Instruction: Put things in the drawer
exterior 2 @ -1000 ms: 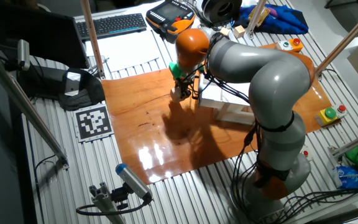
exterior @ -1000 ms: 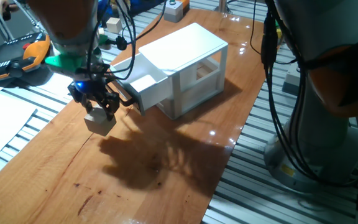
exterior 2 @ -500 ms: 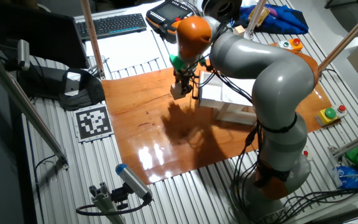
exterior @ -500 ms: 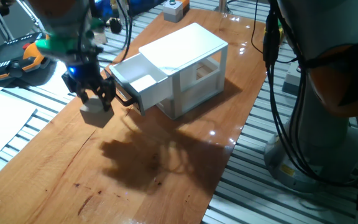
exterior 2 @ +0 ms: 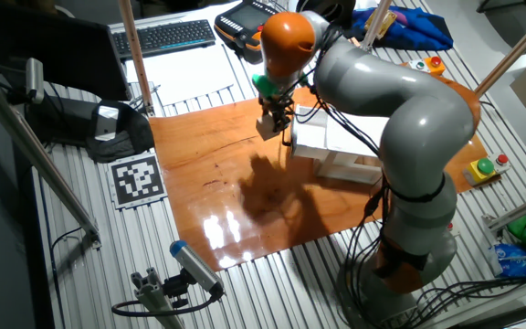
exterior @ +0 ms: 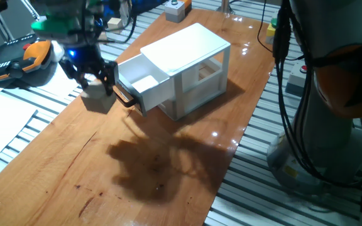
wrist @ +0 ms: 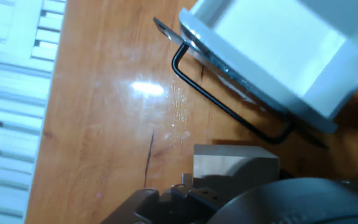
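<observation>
My gripper (exterior: 95,83) is shut on the small pale wooden cube (exterior: 97,100) and holds it in the air above the wooden table, just left of the drawer's black bar handle (exterior: 124,98). The upper white drawer (exterior: 144,80) stands pulled open from the white cabinet (exterior: 190,49), and its inside looks bare. In the other fixed view the gripper (exterior 2: 271,117) holds the cube (exterior 2: 267,126) next to the cabinet (exterior 2: 336,146). In the hand view the cube (wrist: 234,165) hangs below the handle (wrist: 229,109) and the open drawer (wrist: 272,43).
An orange and black teach pendant (exterior: 17,59) lies off the table's left edge. A grey button box (exterior: 176,7) sits at the table's far end. The arm's base (exterior: 332,107) stands at the right. A keyboard (exterior 2: 164,37) and a printed marker (exterior 2: 137,178) lie beyond the table.
The gripper has risen with the cube and drawn back a little, now level with the open drawer's front. The drawer and cabinet have not moved.
</observation>
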`<state>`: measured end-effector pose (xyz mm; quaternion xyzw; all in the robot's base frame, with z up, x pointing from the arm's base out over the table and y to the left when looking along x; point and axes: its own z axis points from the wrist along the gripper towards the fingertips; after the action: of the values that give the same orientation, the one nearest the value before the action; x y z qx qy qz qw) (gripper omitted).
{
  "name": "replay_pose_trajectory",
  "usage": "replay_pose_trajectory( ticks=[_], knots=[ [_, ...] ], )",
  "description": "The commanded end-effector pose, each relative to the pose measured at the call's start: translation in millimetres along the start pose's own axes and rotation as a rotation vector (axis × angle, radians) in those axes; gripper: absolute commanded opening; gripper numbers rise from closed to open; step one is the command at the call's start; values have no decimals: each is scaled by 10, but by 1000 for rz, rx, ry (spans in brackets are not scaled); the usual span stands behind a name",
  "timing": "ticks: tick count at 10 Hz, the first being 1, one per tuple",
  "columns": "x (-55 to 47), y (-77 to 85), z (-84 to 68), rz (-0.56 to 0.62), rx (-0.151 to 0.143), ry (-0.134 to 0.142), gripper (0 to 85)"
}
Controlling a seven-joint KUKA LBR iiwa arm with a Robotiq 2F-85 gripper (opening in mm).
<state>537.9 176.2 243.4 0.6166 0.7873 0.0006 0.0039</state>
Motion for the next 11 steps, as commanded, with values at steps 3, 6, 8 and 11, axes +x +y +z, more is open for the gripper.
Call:
replay_pose_trajectory(
  ticks=[3, 6, 8, 11],
  knots=[
    [-24, -59, -56, -141, 8, -22, 0],
    [-23, -120, -116, -302, 22, -60, 0],
    [-39, -164, -158, -374, 26, -67, 0],
    [-118, -212, -190, -472, 31, -46, 0]
  ],
)
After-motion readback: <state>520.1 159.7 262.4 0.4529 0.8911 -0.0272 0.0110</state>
